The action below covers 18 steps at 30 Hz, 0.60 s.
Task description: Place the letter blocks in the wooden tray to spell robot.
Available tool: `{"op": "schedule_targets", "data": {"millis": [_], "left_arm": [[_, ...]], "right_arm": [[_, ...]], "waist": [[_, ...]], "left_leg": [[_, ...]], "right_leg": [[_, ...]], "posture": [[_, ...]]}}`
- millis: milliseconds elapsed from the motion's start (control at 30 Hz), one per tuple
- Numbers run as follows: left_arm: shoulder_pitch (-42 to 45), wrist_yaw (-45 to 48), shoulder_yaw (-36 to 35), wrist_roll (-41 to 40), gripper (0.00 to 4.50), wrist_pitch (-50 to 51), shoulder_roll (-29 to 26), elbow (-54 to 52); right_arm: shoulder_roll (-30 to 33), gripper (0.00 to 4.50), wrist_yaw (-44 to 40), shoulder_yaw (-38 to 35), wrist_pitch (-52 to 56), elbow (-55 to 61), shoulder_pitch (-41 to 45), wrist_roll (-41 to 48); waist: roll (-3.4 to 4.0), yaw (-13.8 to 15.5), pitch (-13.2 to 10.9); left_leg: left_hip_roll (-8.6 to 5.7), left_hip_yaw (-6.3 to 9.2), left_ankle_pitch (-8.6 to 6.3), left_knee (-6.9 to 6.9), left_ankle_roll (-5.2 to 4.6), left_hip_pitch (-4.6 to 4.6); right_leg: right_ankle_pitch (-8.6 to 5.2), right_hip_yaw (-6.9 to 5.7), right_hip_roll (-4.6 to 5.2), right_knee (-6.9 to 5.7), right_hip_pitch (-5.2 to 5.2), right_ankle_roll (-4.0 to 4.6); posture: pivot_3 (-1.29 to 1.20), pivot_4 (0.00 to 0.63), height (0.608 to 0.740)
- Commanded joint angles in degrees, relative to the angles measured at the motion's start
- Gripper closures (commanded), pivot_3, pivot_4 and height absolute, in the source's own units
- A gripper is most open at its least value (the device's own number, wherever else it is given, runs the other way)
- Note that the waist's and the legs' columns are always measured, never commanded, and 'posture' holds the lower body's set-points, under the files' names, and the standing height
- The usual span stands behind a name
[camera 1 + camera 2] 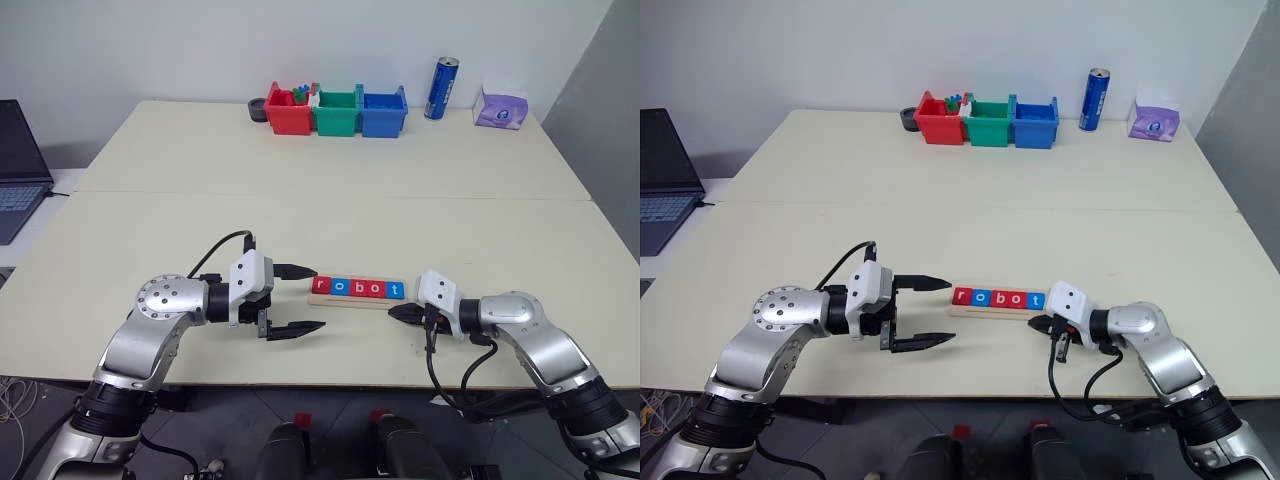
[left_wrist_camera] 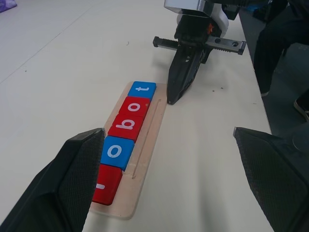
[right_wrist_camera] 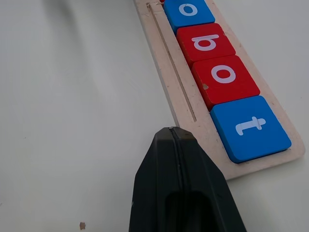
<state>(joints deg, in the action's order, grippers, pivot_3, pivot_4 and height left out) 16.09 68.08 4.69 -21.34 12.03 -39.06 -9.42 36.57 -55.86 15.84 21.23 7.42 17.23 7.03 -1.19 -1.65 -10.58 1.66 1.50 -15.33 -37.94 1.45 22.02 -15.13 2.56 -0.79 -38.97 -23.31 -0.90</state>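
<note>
letter blocks (image 1: 358, 288) – five, in one wooden tray (image 1: 330, 300) | left gripper (image 1: 300, 300) agape | right gripper (image 1: 393, 313) closed, empty

Robotics test room of a lab or office type.

Two plain cream rectangular tables (image 1: 300, 150) stand edge to edge against a bare white wall (image 1: 250, 40). At the far edge sit three small plastic bins, red (image 1: 288, 112), green (image 1: 337, 113) and blue (image 1: 383, 112), with a blue drinks can (image 1: 441, 88) and a purple tissue pack (image 1: 500, 107) near them. An open dark laptop (image 1: 18, 170) rests on a side surface to the left. Loose black cables (image 1: 445, 385) hang below the near table edge.
</note>
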Motion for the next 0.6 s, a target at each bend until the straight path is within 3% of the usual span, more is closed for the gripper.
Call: {"op": "schedule_targets", "data": {"millis": [33,267,367,500,600], "left_arm": [[0.09,-0.57,-0.57,-0.43,0.0,-0.36,0.03,-1.4],[0.12,-0.79,-0.56,-0.4,0.0,-0.17,0.01,-1.46],[-0.27,-2.02,-1.48,-0.84,0.0,1.59,-0.48,-2.08],[-2.73,-7.42,-9.36,-5.13,0.0,9.54,-2.94,-4.95],[-4.55,-13.29,-13.94,-7.89,0.0,18.11,-3.97,-7.88]], "right_arm": [[0.91,4.49,-0.45,-1.23,-0.59,-0.69,1.03,-0.15],[1.77,4.49,-1.7,-1.91,1.84,1.22,0.58,1.61],[2.87,4.49,-3.38,-3.86,8.22,5.37,0.32,6.16],[5.24,3.63,-3.32,-13.34,25.62,14.55,3.99,19.83],[8.24,2.56,-3.11,-15.33,27.52,16.96,3.97,21.31]], "waist": [[0.0,-0.01,0.0],[0.0,0.0,0.0],[0.0,-0.01,0.0],[0.01,-0.31,-0.07],[0.0,-0.27,-0.09]], "left_leg": [[0.0,0.0,0.0,0.0,0.0,0.0],[0.0,0.0,0.0,0.0,0.0,0.0],[0.0,0.0,0.0,0.01,0.0,0.01],[0.05,0.05,0.0,0.02,0.0,0.02],[0.1,0.09,0.0,0.03,0.0,0.02]], "right_leg": [[0.0,0.0,0.0,0.0,0.0,0.0],[0.0,0.0,0.0,0.0,0.0,0.0],[0.0,0.0,0.0,0.0,0.0,0.0],[0.0,-0.01,-0.01,-0.01,-0.03,0.0],[0.0,-0.02,-0.01,-0.04,-0.07,0.0]], "posture": [[0.0,0.15,0.74],[0.0,0.15,0.74],[0.0,0.15,0.74],[0.0,0.15,0.74],[0.0,0.15,0.74]]}}
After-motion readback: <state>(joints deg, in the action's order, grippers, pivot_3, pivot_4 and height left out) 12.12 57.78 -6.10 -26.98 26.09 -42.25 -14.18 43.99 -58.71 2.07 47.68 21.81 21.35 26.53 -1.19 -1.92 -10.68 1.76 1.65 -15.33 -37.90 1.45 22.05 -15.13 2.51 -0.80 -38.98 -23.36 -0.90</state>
